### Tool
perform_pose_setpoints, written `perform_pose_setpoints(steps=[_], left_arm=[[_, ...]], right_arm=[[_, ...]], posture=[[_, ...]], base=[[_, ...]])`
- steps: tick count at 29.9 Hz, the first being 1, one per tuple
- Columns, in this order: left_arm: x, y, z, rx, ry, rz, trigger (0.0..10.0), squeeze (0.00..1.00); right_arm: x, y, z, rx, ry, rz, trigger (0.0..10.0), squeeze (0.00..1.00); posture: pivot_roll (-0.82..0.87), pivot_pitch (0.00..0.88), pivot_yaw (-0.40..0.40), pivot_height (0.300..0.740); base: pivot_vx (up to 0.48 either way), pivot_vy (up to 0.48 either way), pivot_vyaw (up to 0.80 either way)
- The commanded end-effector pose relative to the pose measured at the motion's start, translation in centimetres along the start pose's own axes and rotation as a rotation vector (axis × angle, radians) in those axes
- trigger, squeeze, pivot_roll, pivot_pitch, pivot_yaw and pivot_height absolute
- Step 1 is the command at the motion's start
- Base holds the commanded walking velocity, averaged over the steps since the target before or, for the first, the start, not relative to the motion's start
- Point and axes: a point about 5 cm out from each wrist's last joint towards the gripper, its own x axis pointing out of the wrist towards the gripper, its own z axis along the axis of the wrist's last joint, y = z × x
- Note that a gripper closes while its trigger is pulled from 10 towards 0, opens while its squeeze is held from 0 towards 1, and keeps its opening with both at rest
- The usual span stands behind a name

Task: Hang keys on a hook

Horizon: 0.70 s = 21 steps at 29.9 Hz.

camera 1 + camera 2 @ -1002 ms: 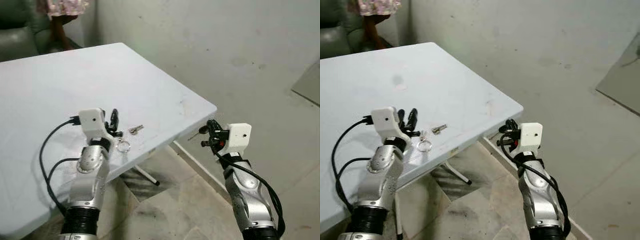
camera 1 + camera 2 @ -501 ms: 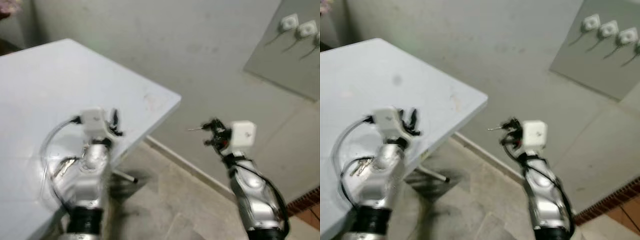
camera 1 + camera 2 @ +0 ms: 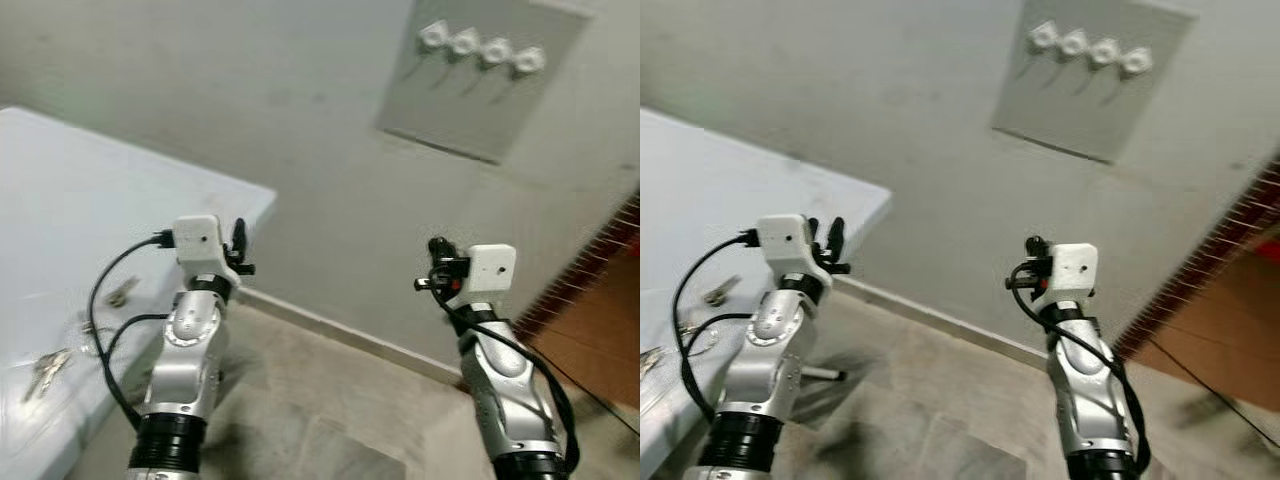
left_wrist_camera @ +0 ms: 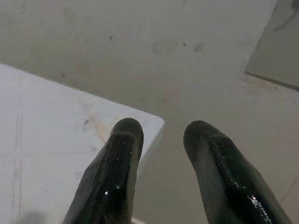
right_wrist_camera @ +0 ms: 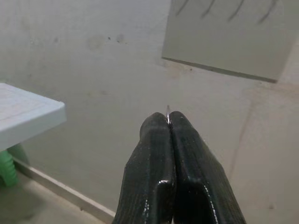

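Four white hooks [image 3: 478, 47] sit in a row on a grey board [image 3: 480, 100] high on the wall ahead. My right gripper [image 3: 438, 262] is raised in front of the wall, well below the board, and is shut on a key. Just a thin metal sliver of the key [image 5: 168, 110] pokes out between the pressed fingertips. My left gripper [image 3: 240, 245] hovers open and empty short of the corner of the white table [image 3: 90, 210]. Other keys [image 3: 45, 368] and a single key [image 3: 122, 291] lie on the table beside my left arm.
The grey wall meets a tiled floor [image 3: 330, 400] along a pale skirting [image 3: 340, 335]. At the right, a reddish-brown floor area [image 3: 600, 330] begins beyond a brick-patterned edge. The table corner [image 4: 156, 122] lies ahead of the left fingers.
The camera has swung right, so the table slid left and the hook board came into view. The right gripper still grips the key, and both arms keep their raised poses.
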Motion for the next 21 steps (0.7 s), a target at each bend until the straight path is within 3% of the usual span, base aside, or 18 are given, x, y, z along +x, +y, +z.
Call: perform_pose_setpoints(steps=[1, 8, 15, 17, 21], left_arm=[[0.0, -1.0, 0.3, -0.011, -0.015, -0.026, 10.0, 0.00], [-0.5, -2.2, 0.1, -0.044, 0.004, -0.096, 10.0, 0.00], [-1.4, -3.6, -0.8, -0.068, 0.066, -0.181, 10.0, 0.00], [-2.1, -4.2, -1.2, -0.067, 0.093, -0.263, 10.0, 0.00], [-2.5, -4.2, -1.5, -0.090, 0.122, -0.315, 10.0, 0.00]], right_arm=[[0.0, -0.8, 0.5, -0.018, -0.011, -0.025, 10.0, 0.00], [-0.1, -1.0, 0.3, -0.003, -0.004, -0.059, 10.0, 0.00], [-0.4, -1.6, -0.6, 0.004, 0.068, -0.144, 10.0, 0.00], [-0.6, -1.3, -1.1, -0.029, 0.107, -0.124, 10.0, 0.00], [-0.8, -1.2, -1.5, -0.032, 0.139, -0.108, 10.0, 0.00]], posture=[[0.14, 0.000, -0.100, 0.740], [0.14, 0.000, -0.097, 0.740], [0.14, 0.000, -0.089, 0.740], [0.14, 0.000, -0.084, 0.740], [0.13, 0.000, -0.079, 0.740]], base=[[0.000, 0.000, -0.77], [0.000, 0.000, -0.73], [0.000, 0.000, 0.00], [0.000, 0.000, 0.00], [0.000, 0.000, 0.00]])
